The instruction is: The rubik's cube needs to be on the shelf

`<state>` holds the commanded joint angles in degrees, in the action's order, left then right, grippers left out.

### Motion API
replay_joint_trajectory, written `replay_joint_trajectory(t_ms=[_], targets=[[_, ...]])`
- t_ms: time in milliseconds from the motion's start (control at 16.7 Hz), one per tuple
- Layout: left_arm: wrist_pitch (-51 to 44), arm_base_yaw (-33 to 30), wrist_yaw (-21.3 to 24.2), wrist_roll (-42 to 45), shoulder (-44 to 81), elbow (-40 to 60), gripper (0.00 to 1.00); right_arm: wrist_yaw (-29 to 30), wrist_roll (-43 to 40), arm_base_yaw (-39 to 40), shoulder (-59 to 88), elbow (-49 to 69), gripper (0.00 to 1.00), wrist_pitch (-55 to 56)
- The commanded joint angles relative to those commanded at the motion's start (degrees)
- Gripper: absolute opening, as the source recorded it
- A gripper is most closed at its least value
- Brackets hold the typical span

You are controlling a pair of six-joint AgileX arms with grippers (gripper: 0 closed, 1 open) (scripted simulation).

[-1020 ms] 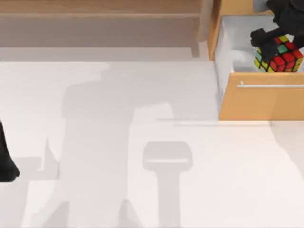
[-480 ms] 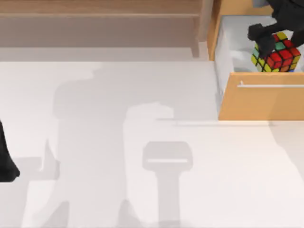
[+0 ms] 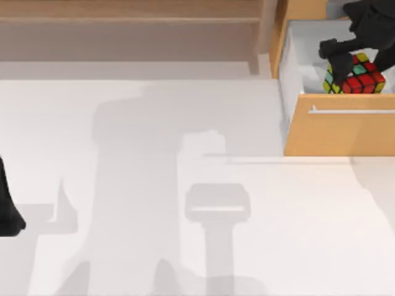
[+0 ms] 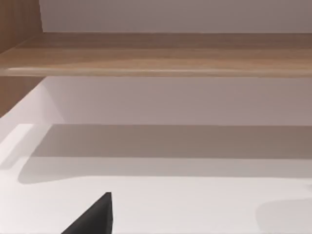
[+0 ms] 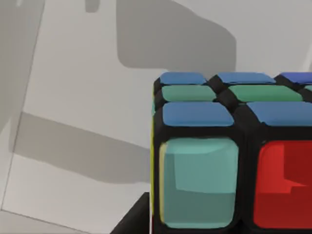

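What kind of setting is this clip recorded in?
Probably a rendered tabletop workbench: a plain white table, a long wooden shelf at the back, and an open drawer holding the rubik's cube.

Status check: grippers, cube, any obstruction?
Right gripper shut on rubik's cube, inside the open drawer at table's right. Left arm parked at left edge. Shelf bare; upright post stands between drawer and shelf.

rubik's cube [image 3: 356,75] in drawer [image 3: 338,132], right of shelf [image 3: 129,11]
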<state>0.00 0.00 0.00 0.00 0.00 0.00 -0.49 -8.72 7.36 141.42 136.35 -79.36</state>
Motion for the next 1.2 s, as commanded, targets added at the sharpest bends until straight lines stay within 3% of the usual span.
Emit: replay_joint_trajectory(t_ms=[420, 900, 1200], targets=[[0.0, 0.0, 0.0, 0.0, 0.0, 0.0, 1.0, -0.18, 2.41, 3.69, -7.37, 1.15, 0.0, 2.21], [0.0, 0.0, 0.0, 0.0, 0.0, 0.0, 1.0, -2.34, 8.7, 19.89, -13.15, 3.03, 0.0, 11.0], [0.0, 0.0, 0.0, 0.0, 0.0, 0.0, 1.0, -1.74, 12.32, 24.08, -10.49, 5.89, 0.0, 21.19]])
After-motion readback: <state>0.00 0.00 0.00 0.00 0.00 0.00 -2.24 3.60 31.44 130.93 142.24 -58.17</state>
